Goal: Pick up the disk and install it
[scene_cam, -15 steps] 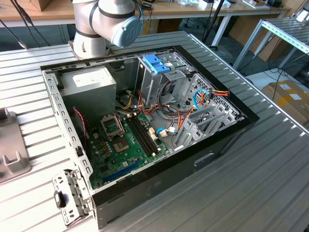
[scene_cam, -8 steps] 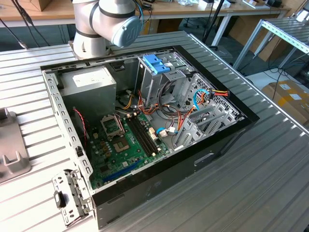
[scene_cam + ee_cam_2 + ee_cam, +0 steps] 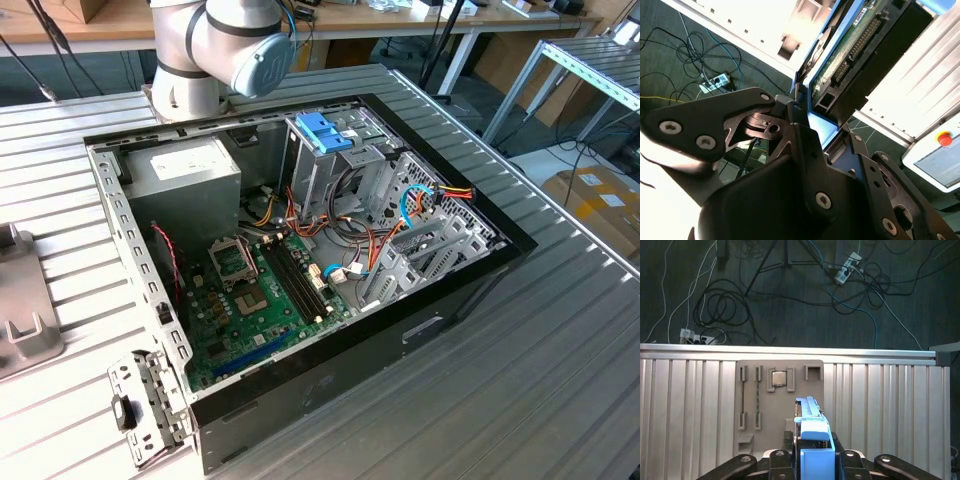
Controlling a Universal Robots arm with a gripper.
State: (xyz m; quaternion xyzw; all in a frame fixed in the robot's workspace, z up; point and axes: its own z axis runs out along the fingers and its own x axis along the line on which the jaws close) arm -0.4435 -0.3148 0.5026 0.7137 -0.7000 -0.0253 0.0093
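My gripper (image 3: 812, 462) is shut on the disk (image 3: 812, 432), which I see edge-on in the first wrist view, its light blue carrier rail standing up between the black fingers. In the second wrist view the disk (image 3: 855, 40) shows its green circuit-board side framed by blue rails, gripped at one end by my gripper (image 3: 822, 125). The disk hangs in the air above the ribbed metal table (image 3: 695, 410). In the exterior view the open computer case (image 3: 470, 285) lies on the table, with its metal drive cage (image 3: 335, 165) under a blue bracket (image 3: 325, 130).
A grey parts tray (image 3: 775, 415) holding a small square chip (image 3: 778, 378) lies on the table below the disk. Inside the case are the grey power supply (image 3: 185, 175), the motherboard (image 3: 270, 290) and loose cables (image 3: 420, 200). Cables cover the floor (image 3: 790, 290) past the table's edge.
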